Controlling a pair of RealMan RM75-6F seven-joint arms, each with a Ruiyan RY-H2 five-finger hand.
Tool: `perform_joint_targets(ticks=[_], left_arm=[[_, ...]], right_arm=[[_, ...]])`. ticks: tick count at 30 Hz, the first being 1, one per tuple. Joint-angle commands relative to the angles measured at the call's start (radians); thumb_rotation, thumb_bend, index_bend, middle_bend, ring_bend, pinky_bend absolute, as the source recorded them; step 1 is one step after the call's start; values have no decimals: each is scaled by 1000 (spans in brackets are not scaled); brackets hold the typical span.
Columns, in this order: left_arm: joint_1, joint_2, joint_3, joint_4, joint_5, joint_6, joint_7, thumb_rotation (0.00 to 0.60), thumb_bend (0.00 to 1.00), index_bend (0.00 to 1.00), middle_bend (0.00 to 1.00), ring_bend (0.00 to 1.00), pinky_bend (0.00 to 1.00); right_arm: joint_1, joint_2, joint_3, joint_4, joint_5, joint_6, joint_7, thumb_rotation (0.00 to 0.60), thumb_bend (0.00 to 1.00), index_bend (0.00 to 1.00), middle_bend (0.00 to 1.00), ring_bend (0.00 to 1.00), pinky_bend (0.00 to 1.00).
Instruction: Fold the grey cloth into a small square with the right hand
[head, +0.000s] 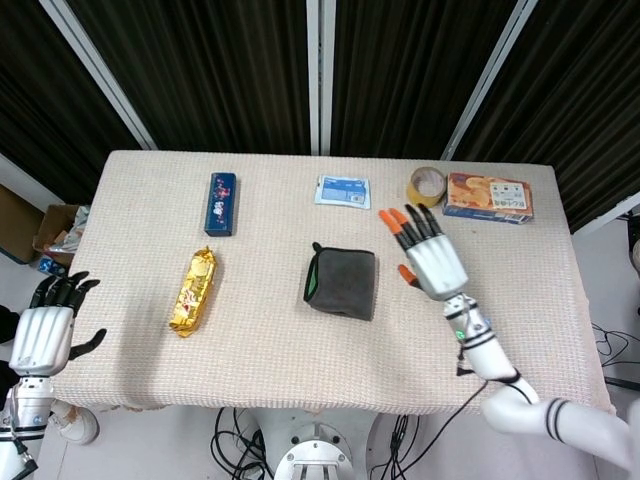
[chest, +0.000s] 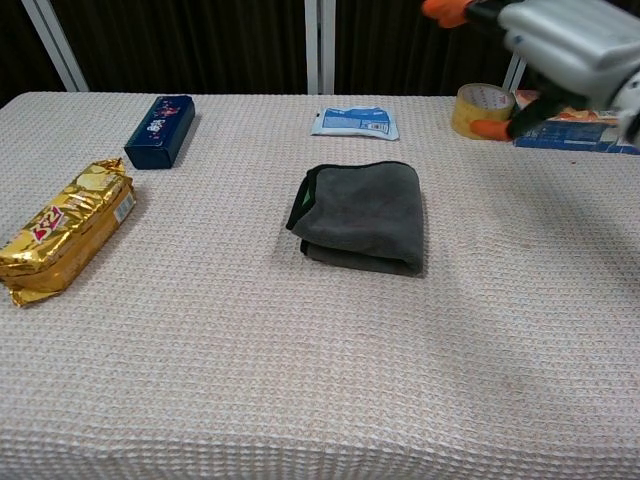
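The grey cloth (head: 341, 283) lies folded into a small, roughly square pad near the middle of the table (head: 300, 380), flat, with a thin green edge showing along the side that faces the gold packet (head: 192, 291); in the chest view its layers are stacked, the fold rounded toward the left. The right hand (head: 430, 258) is raised above the table, well clear of the cloth, its fingers (head: 405, 226) spread and holding nothing, orange tips pointing toward the far edge. The cloth sits to the thumb side of that hand and lower than it, not touching it. Just beyond the fingertips is the tape roll (head: 427, 186), with the orange box (head: 487, 196) beside it on the far-right corner, and the white-blue pouch (head: 342, 191) lies farther off to the fingers' left along the back of the table. In the chest view the right hand shows only at the top right corner, fingers extended, above the tape roll and box. The blue box (head: 221, 203) lies well away from both hands, past the cloth on the far-left part of the table, and the gold packet lies nearer the front edge below it. The left hand (head: 45, 330) hangs off the table's left edge, away from everything on it, black fingers (head: 62, 288) apart and loosely curved, with nothing in them.
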Motion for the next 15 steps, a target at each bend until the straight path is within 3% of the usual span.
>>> perform_joint_targets(ticks=[1, 5, 10, 15], left_arm=[[-2, 0, -2, 3, 3, 2, 1, 600, 178, 227, 138, 174, 119], [1, 7, -4, 4, -4, 3, -13, 600, 178, 227, 139, 173, 118], [20, 22, -6, -20, -14, 24, -42, 600, 178, 227, 139, 173, 118], [32, 35, 4, -37, -10, 34, -40, 600, 178, 227, 139, 173, 118]], right_arm=[[-235, 293, -83, -270, 46, 145, 179, 600, 180, 19, 103, 0, 0], [-348, 382, -152, -296, -5, 232, 293, 600, 180, 19, 88, 0, 0], [-447, 401, -215, -251, -63, 304, 393, 600, 183, 20, 76, 0, 0], [-476, 367, -217, -170, -89, 320, 477, 600, 189, 21, 73, 0, 0]])
